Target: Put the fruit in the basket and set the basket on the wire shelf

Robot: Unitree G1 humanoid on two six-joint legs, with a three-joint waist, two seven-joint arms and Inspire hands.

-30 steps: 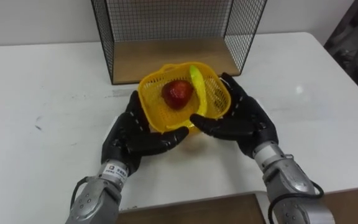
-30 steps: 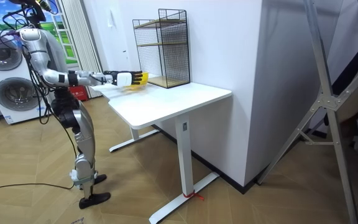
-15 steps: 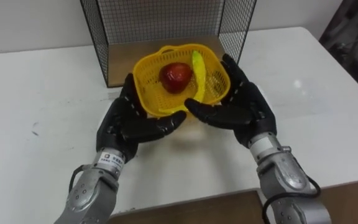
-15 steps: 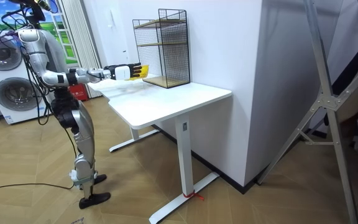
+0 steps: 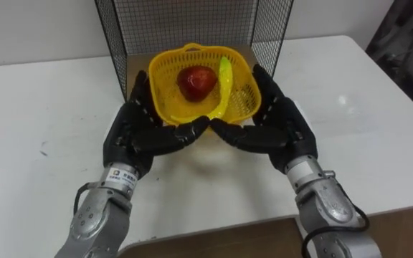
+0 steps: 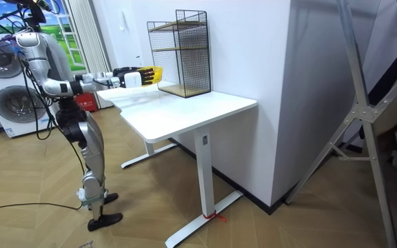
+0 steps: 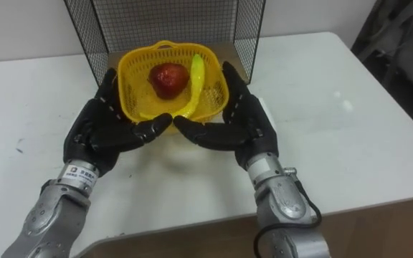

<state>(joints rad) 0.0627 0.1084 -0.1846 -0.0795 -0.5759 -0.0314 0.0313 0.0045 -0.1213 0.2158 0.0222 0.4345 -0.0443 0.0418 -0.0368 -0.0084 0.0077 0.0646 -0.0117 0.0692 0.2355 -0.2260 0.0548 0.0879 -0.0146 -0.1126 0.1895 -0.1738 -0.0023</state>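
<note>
Cradling the yellow basket (image 5: 244, 100), apple (image 5: 196, 80) and banana (image 5: 224, 80) inside, your left hand (image 5: 131, 136) and right hand (image 5: 282, 129) curl round it; wire shelf (image 5: 192, 21) placement remains.

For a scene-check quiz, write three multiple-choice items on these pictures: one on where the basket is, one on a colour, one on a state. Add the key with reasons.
1. Where is the yellow basket?
A. on the floor
B. between the left hand and the right hand, just before the wire shelf
C. on top of the shelf

2. What colour is the round fruit in the basket?
A. red
B. blue
C. white

3. What state is the basket in?
A. empty
B. tipped over
C. upright with fruit inside

Key:
1 B: both hands cradle it over the white table, at the shelf's open front.
2 A: the round fruit is plainly red against the yellow mesh.
3 C: its mouth faces up and the fruit lies inside.
</note>
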